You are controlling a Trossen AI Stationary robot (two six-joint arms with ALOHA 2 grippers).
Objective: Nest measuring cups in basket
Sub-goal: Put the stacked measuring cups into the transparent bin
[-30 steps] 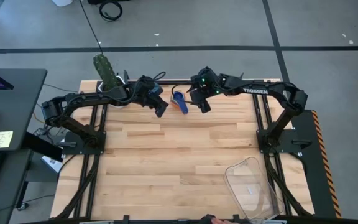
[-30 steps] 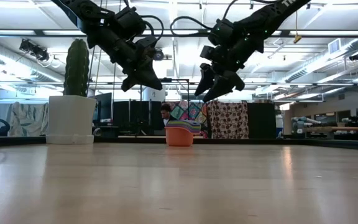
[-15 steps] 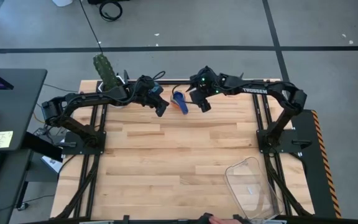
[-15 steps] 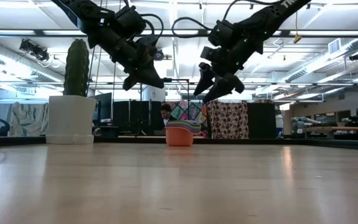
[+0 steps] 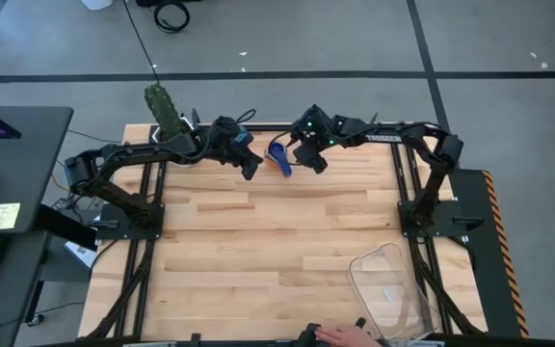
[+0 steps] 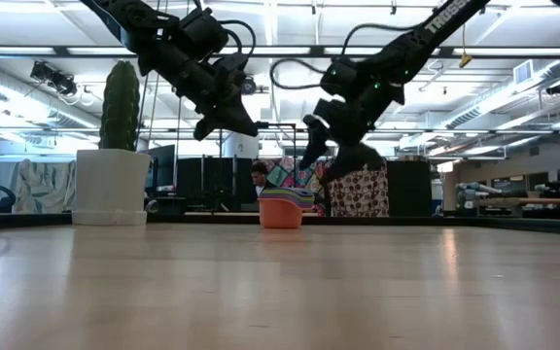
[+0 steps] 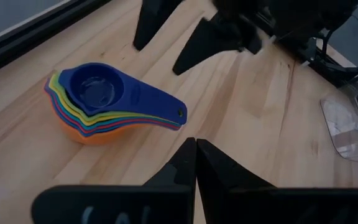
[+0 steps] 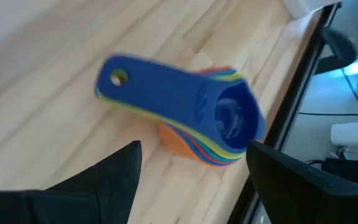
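**Stack already nested, not yet in the basket**

Your seven small plastic measuring cups sit as one nested stack near the far edge of the wooden worktop, orange cup at the bottom and dark blue on top, flat handles fanned together to one side. The clear rectangular plastic basket lies well apart from them, at the near right corner.

Your right gripper hangs just beside the stack with its fingers spread wide, holding nothing. Your left gripper waits on the stack's other side, pinched narrow and empty.

Expect the stack to be light, stiff and smooth. Thin plastic nested loosely will likely slide apart if you lift it by the top cup alone, and a light stack can skid across the wood when nudged from one side.

Probably the safest hold is across the bundled handles close to the bowls, so that all seven layers are clamped together. Alternatively, span the orange bowl's outer wall low down, since it carries the rest. Keep the stack level on the way to the basket.
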